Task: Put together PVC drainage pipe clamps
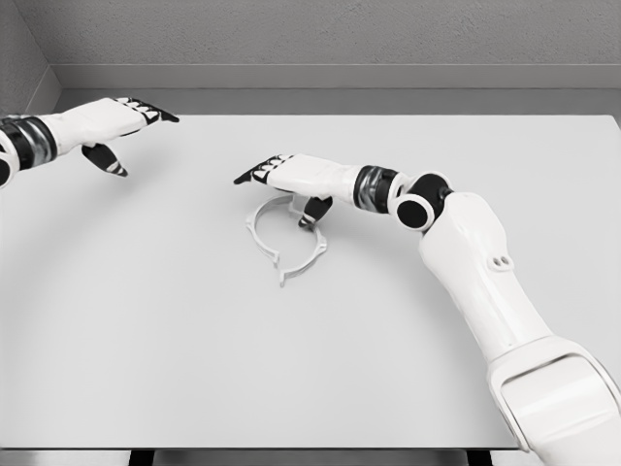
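A white ring-shaped pipe clamp (281, 254) lies flat on the white table (146, 340), just left of the middle. My right hand (281, 180) hovers over the clamp's far edge, fingers stretched out to the left and thumb pointing down toward the ring's right side. It holds nothing. My left hand (121, 131) hangs above the table's far left corner, fingers extended and thumb hanging down, well away from the clamp.
The right forearm (466, 252) crosses the table's right half from the lower right corner. A grey wall (330, 39) runs behind the table's far edge.
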Action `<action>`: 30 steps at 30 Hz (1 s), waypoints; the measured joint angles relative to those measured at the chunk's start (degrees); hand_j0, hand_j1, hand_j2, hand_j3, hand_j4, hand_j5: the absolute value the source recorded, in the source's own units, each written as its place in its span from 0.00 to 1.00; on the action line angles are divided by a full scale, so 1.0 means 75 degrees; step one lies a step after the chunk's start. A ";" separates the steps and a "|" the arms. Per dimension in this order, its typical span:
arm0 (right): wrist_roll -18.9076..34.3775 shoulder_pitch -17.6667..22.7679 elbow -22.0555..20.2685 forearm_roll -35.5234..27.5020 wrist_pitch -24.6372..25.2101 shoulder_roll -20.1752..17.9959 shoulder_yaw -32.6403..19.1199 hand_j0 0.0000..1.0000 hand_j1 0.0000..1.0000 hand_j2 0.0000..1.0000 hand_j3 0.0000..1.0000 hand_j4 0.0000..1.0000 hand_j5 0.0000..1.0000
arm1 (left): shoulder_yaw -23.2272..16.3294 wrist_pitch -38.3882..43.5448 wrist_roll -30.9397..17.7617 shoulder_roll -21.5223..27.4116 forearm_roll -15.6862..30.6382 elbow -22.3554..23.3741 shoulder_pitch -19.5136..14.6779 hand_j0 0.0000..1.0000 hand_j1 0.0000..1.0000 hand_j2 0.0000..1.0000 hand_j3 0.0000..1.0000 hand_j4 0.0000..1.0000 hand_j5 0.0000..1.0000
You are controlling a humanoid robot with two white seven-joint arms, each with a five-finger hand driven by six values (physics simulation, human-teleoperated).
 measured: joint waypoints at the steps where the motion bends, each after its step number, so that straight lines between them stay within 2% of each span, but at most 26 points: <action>1: 0.0000 -0.0024 0.0028 -0.0002 0.0001 0.0000 -0.0001 1.00 1.00 1.00 1.00 1.00 1.00 | 0.0000 0.0000 0.0002 0.0010 0.0000 -0.0002 0.0000 1.00 1.00 1.00 1.00 1.00 1.00; 30: 0.0003 -0.0188 0.0185 0.0269 0.0005 -0.0116 0.0006 1.00 1.00 1.00 1.00 1.00 1.00 | 0.0000 0.0000 0.0007 0.0160 0.0104 -0.0051 0.0023 1.00 1.00 1.00 1.00 1.00 1.00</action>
